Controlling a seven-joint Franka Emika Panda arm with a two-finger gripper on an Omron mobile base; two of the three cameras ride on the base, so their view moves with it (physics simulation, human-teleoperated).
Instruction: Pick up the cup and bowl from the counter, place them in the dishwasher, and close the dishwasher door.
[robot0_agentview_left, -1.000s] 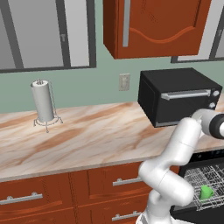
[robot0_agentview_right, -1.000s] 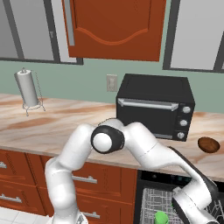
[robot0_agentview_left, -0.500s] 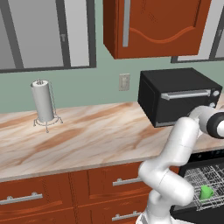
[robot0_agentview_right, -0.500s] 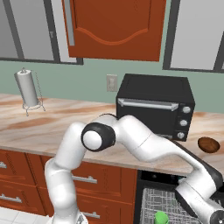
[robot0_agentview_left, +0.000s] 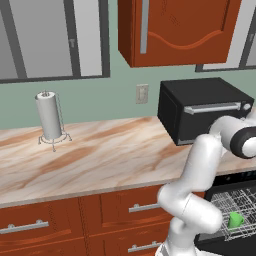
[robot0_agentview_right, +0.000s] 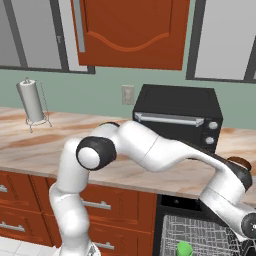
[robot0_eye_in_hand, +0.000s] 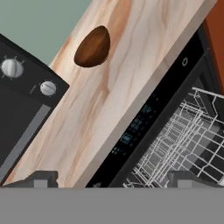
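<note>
Both base views look forward and down from behind the white arm, left and right, sharing the marbled beige-brown stone surface (robot0_agentview_left: 100, 160) and black boxy toaster oven (robot0_agentview_right: 180, 117). The hand view, rolled, hangs near that surface's edge above the pale grey wire rack (robot0_eye_in_hand: 179, 144).

One cup (robot0_agentview_left: 235, 219), one bowl (robot0_eye_in_hand: 92, 47), one toaster oven (robot0_agentview_right: 178, 120), seemingly one paper-towel roll (robot0_agentview_left: 49, 117).

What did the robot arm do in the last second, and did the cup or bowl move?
The arm swung: its elbow joint slid left in both base views, and its wrist rose from low over the dishwasher toward the counter. Nothing was grabbed or let go. The cup stayed in the rack, and the bowl stayed on the counter.
</note>
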